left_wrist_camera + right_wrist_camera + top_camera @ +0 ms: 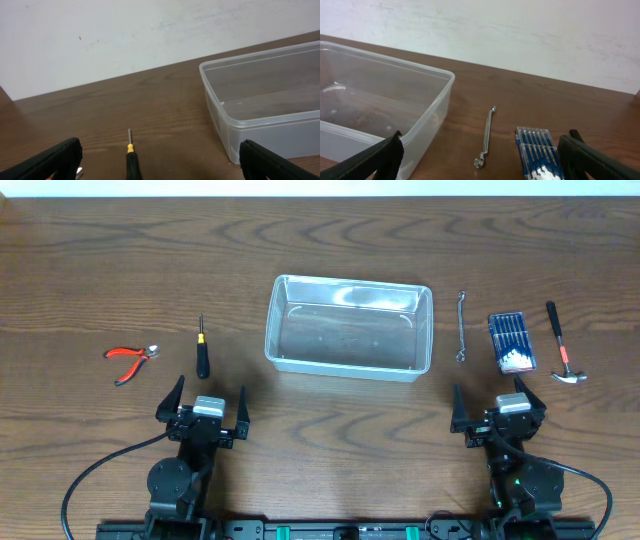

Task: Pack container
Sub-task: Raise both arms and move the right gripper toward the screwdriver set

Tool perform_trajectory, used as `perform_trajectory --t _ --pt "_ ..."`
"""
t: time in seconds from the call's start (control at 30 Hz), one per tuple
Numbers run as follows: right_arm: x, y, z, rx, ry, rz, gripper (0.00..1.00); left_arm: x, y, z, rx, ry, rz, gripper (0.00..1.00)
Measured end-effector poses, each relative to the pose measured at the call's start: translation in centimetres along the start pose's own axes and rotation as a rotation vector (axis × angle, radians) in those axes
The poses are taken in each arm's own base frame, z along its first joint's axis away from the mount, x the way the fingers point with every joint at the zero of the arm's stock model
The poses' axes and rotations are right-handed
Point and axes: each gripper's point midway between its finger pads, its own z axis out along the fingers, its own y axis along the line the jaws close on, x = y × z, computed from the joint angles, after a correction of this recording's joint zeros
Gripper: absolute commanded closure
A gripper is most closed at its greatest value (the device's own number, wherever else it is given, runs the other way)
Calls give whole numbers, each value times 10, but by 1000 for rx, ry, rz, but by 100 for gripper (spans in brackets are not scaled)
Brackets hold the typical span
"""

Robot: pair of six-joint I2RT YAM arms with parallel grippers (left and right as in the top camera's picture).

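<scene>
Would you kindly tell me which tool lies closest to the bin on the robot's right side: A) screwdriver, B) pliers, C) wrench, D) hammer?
C: the wrench lies just beside the bin, while the blue case and hammer sit farther out.

No readable text, labels, brands or numbers anywhere; blue case (512,342) print too small to read.

Dark wooden table (100,260) with five tools, placed by reference to the slim silver wrench (461,326). Just right of it: blue case (511,343), then hammer (559,340). Well left of it: black-handled screwdriver (202,352); farther left, red-handled pliers (138,358).
</scene>
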Motion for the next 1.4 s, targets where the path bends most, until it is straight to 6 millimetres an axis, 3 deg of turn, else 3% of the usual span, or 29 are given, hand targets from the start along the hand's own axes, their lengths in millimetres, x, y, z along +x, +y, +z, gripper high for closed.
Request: perform_trajectory --t 1.2,1.4 --pt "0 0 0 0 0 0 1 0 0 0 0 0 0 2" --pt "-18 -10 -1 54 -74 -37 1 0 0 0 0 0 0 2"
